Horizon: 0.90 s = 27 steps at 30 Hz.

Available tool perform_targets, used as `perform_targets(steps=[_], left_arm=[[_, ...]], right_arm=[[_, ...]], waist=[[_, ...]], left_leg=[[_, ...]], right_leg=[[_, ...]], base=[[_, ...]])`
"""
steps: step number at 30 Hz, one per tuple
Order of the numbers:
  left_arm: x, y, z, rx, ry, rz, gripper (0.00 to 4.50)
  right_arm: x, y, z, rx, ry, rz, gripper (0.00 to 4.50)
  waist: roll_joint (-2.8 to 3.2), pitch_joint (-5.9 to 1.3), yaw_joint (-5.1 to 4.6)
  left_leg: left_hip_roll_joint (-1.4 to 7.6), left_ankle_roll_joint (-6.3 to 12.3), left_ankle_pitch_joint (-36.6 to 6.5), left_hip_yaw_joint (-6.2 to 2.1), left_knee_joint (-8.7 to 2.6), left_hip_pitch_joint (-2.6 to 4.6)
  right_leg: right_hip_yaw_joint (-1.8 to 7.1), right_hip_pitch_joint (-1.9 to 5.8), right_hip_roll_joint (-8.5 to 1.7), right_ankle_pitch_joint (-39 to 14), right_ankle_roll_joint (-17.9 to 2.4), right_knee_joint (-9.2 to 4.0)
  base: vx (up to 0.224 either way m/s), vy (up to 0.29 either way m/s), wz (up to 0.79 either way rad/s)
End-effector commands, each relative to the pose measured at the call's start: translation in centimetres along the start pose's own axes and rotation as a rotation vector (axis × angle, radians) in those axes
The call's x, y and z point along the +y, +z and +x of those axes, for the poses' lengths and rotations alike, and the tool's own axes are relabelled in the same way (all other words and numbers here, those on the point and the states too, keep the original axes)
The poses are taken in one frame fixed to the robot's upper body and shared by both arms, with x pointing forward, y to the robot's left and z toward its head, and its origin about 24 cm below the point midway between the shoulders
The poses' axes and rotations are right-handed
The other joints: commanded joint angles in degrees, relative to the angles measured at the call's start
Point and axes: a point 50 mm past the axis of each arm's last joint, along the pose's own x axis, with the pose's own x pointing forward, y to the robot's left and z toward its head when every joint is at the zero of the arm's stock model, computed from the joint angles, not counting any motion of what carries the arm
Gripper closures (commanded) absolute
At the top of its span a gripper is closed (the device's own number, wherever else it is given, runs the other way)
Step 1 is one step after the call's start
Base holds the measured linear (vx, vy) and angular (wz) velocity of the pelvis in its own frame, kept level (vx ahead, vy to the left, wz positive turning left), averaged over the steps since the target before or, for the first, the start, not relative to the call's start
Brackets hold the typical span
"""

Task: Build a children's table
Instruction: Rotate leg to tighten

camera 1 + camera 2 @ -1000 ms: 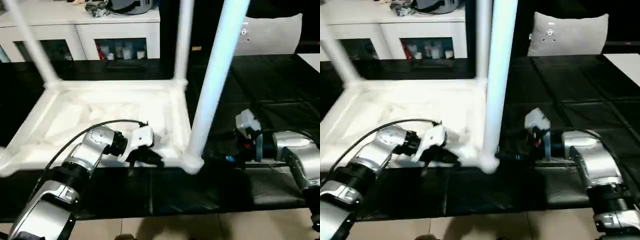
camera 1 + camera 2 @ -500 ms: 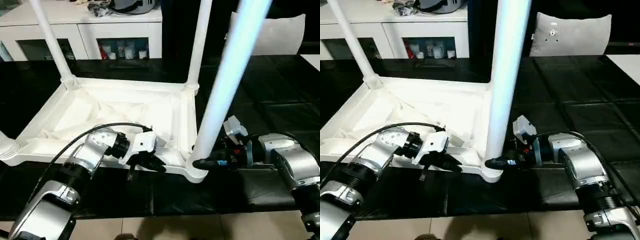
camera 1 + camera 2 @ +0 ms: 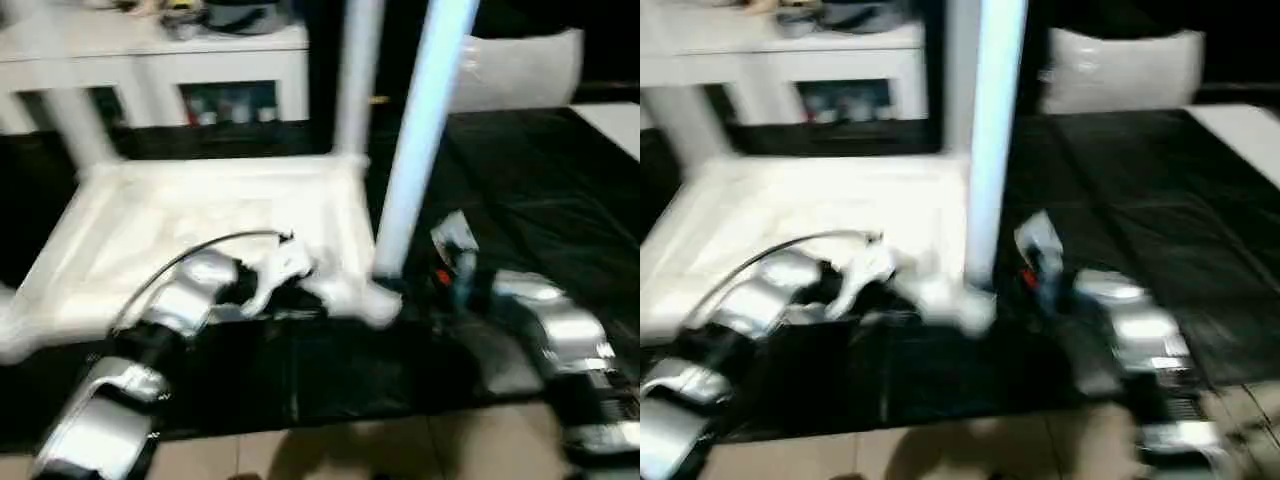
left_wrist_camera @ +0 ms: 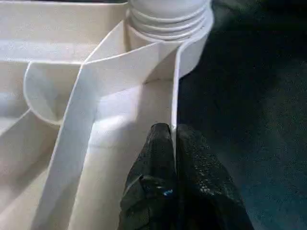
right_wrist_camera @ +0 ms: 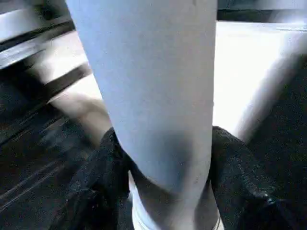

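Table (image 3: 200, 215) upside down on black worktop (image 3: 520, 180), left gripper (image 4: 172, 139) pinching its thin rim wall beside corner socket, right gripper (image 5: 163, 187) clamped round near leg (image 5: 153, 86), earlier spread wide just beside it

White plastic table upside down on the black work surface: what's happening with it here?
The white plastic children's table lies upside down with legs standing up. The left gripper is shut on the thin rim wall beside the near corner socket. The right gripper has its black fingers on either side of the near white tapered leg, low by that socket.
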Motion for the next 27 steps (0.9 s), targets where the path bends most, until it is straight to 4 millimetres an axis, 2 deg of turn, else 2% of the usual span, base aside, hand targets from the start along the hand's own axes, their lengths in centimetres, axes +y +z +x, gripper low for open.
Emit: perform_targets(steps=[1,2,3,5,6,8,9,11,12,14,15,17,18,19,21,23,24,25,27], left_arm=[[-0.4,3.2,1.5,-0.106,0.009,0.026,4.50],[-0.4,3.5,1.7,-0.111,0.029,0.017,4.50],[-0.2,4.2,2.4,-0.136,0.100,-0.012,4.50],[-0.2,5.0,3.1,-0.164,0.151,-0.039,4.50],[-0.2,5.3,3.3,-0.176,0.169,-0.050,4.50],[-0.4,6.0,3.8,-0.197,0.191,-0.035,4.50],[-0.4,6.1,3.8,-0.201,0.198,-0.023,4.50],[-0.6,6.1,3.7,-0.193,0.192,0.000,4.50],[-0.6,5.9,3.5,-0.186,0.186,0.018,4.50],[-0.7,5.7,3.3,-0.180,0.177,0.036,4.50],[-0.7,5.4,3.1,-0.175,0.164,0.054,4.50],[-0.7,4.9,2.8,-0.166,0.135,0.066,4.50],[-0.7,4.8,2.7,-0.163,0.133,0.066,4.50],[-0.8,4.5,2.6,-0.157,0.112,0.081,4.50],[-0.9,4.1,2.4,-0.156,0.085,0.107,4.50],[-1.1,3.5,2.0,-0.155,0.032,0.136,4.50],[-1.2,3.4,1.9,-0.159,0.010,0.150,4.50],[-1.2,3.3,1.8,-0.161,-0.004,0.159,4.50],[-1.4,2.8,1.4,-0.148,-0.054,0.177,4.50]], right_arm=[[1.5,-1.0,2.2,0.052,-0.008,0.066,2.47],[1.5,-0.9,2.5,0.049,-0.032,0.075,2.48],[1.6,-0.5,3.4,0.041,-0.093,0.096,2.48],[1.7,-0.2,4.2,0.037,-0.150,0.098,2.48],[1.7,-0.1,4.6,0.037,-0.178,0.097,2.48],[1.6,0.5,5.0,-0.008,-0.210,0.098,1.79],[1.5,0.7,4.9,-0.029,-0.219,0.110,1.78],[1.3,1.0,4.7,-0.055,-0.227,0.111,1.65],[1.2,1.0,4.2,-0.061,-0.216,0.091,1.49],[1.0,1.0,3.6,-0.065,-0.206,0.068,1.38],[0.5,0.9,2.6,-0.067,-0.198,0.048,1.29],[-0.2,0.8,1.3,-0.066,-0.167,0.028,1.21],[-0.3,0.7,1.1,-0.065,-0.159,0.025,1.01],[-0.6,0.6,0.3,-0.047,-0.119,-0.001,0.93],[-0.9,0.4,-0.7,-0.020,-0.063,-0.032,0.85],[-1.4,0.5,-2.5,0.000,0.017,-0.088,0.62],[-1.6,0.5,-3.0,0.009,0.033,-0.096,0.47],[-1.8,0.6,-3.3,0.015,0.042,-0.098,0.47],[-2.1,0.5,-4.2,0.059,0.094,-0.134,0.41]], waist=[[-0.56,-3.87,-0.19],[-0.53,-3.92,-0.58],[-0.49,-4.01,-1.06],[-0.56,-4.03,-1.38],[-0.61,-4.08,-1.23],[-0.67,-4.35,-0.99],[-0.69,-4.40,-1.01],[-0.66,-4.70,-0.61],[-0.66,-4.70,-0.61],[-0.63,-5.08,-0.22],[-0.48,-5.14,0.04],[-0.61,-5.44,0.40],[-0.70,-5.41,0.56],[-0.40,-5.17,0.90],[-0.60,-4.88,1.25],[-0.74,-4.40,1.63],[-0.74,-4.40,1.63],[-0.80,-4.27,2.01],[-0.85,-4.34,2.30]], left_leg=[[-0.13,2.85,-10.64,0.40,-3.66,-0.38],[-0.12,3.52,-10.69,0.44,-3.70,-0.38],[-0.13,4.00,-10.07,0.37,-3.67,-0.73],[-0.30,4.06,-9.81,0.53,-3.45,-0.36],[-0.41,4.35,-9.80,0.59,-3.42,-0.28],[-0.12,5.53,-7.64,0.51,-3.64,-0.73],[-0.04,5.79,-6.98,0.52,-3.68,-0.88],[0.38,6.62,-3.95,0.38,-3.73,-0.88],[0.38,6.62,-3.95,0.38,-3.73,-0.88],[0.53,8.11,0.02,0.32,-3.49,-1.09],[0.60,9.01,1.61,0.29,-3.40,-1.07],[0.65,10.63,3.75,0.31,-3.07,-1.28],[0.64,11.06,4.32,0.29,-3.03,-1.32],[0.69,11.99,3.53,0.45,-2.93,-1.26],[0.58,11.20,0.72,0.67,-3.11,-1.24],[0.60,9.48,-3.71,0.89,-3.43,-0.97],[0.60,9.48,-3.71,0.89,-3.43,-0.97],[0.56,8.13,-5.48,0.95,-3.59,-0.77],[0.45,7.41,-6.20,0.95,-3.62,-0.63]], right_leg=[[1.27,4.07,-2.85,-29.35,-0.69,-6.17],[1.42,4.03,-2.92,-28.69,-1.08,-6.16],[1.43,4.22,-2.93,-27.46,-1.65,-6.00],[1.29,3.89,-2.83,-27.84,-2.18,-6.16],[1.28,3.93,-2.84,-28.05,-2.07,-6.30],[1.75,4.28,-3.00,-24.63,-2.63,-5.66],[1.91,4.32,-3.01,-23.47,-2.96,-5.47],[2.40,4.45,-3.11,-18.63,-5.16,-4.45],[2.40,4.45,-3.11,-18.63,-5.16,-4.45],[2.86,4.67,-3.11,-11.66,-7.47,-3.17],[2.93,4.67,-3.17,-9.18,-8.45,-2.91],[3.10,4.71,-3.20,-5.76,-9.60,-2.23],[3.10,4.73,-3.13,-5.02,-9.78,-2.15],[3.07,4.41,-3.12,-5.77,-10.38,-2.41],[2.99,4.44,-3.17,-9.91,-9.67,-3.02],[2.89,4.44,-3.13,-16.94,-7.29,-4.03],[2.89,4.44,-3.13,-16.94,-7.29,-4.03],[2.86,4.31,-3.08,-20.39,-5.76,-4.46],[2.73,4.31,-2.99,-21.95,-4.92,-4.59]], base=[[0.000,0.000,0.00],[0.000,0.000,0.00],[0.000,0.000,0.00],[0.000,0.000,0.00],[0.000,0.000,0.00],[0.000,0.000,0.00],[0.000,0.000,0.00],[0.000,0.000,0.00],[0.000,0.000,0.00],[0.000,0.000,0.00],[0.000,0.000,0.00],[0.000,0.000,0.00],[0.000,0.000,0.00],[0.000,0.000,0.00],[0.000,0.000,0.00],[0.000,0.000,0.00],[0.000,0.000,0.00],[0.000,0.000,0.00],[0.000,0.000,0.00]])
